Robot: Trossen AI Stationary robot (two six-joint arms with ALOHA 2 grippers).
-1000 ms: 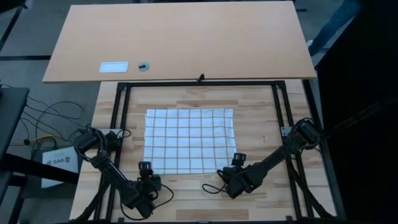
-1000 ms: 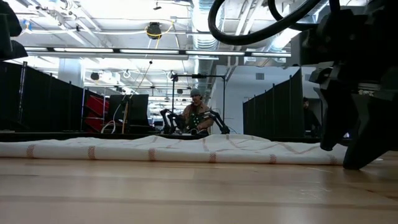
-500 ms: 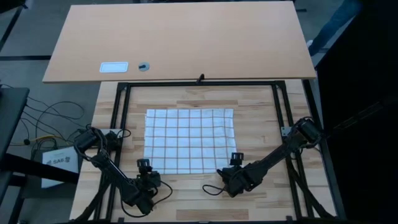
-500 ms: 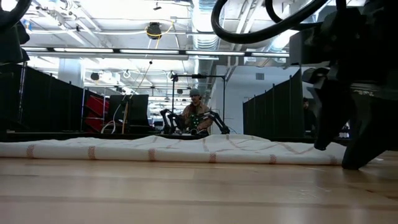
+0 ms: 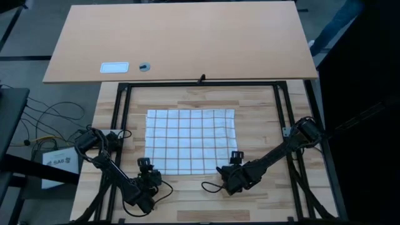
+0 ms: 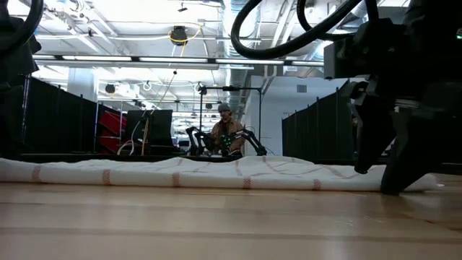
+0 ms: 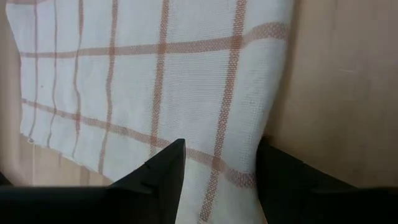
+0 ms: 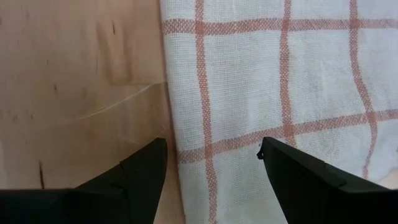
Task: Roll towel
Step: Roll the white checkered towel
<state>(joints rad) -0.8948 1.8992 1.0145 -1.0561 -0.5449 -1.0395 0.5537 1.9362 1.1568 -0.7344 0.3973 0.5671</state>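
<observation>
The towel (image 5: pixel 190 140), white with a reddish-brown grid, lies spread flat on the wooden table (image 5: pixel 262 125). My left gripper (image 5: pixel 145 165) stands open just over the towel's near-left corner (image 7: pixel 245 180), with the corner between its fingers (image 7: pixel 168 168). My right gripper (image 5: pixel 236 156) is open at the near-right corner. One of its fingers is over bare wood and the other over cloth, astride the towel's near edge. In the low view the right gripper (image 6: pixel 379 177) reaches down to the level of the towel (image 6: pixel 216 172). My left gripper slants down over the near-left corner; whether its fingers touch the cloth I cannot tell. My right gripper comes from above with one fingertip (image 6: pixel 393 189) down at the height of the towel's near edge; I cannot tell whether it touches cloth or table.
A black frame (image 5: pixel 125 112) runs round the work area. A large tan board (image 5: pixel 187 37) lies beyond the far edge, with a white label (image 5: pixel 114 67) on it. Bare wood lies on the near side of the towel (image 5: pixel 187 194). A person (image 6: pixel 227 133) sits far off in the room.
My left gripper has sunk a little and crept toward the towel's near-left corner. My right gripper has edged toward the table's left, closer over the near-right corner. Both have stayed open. The towel has not moved.
</observation>
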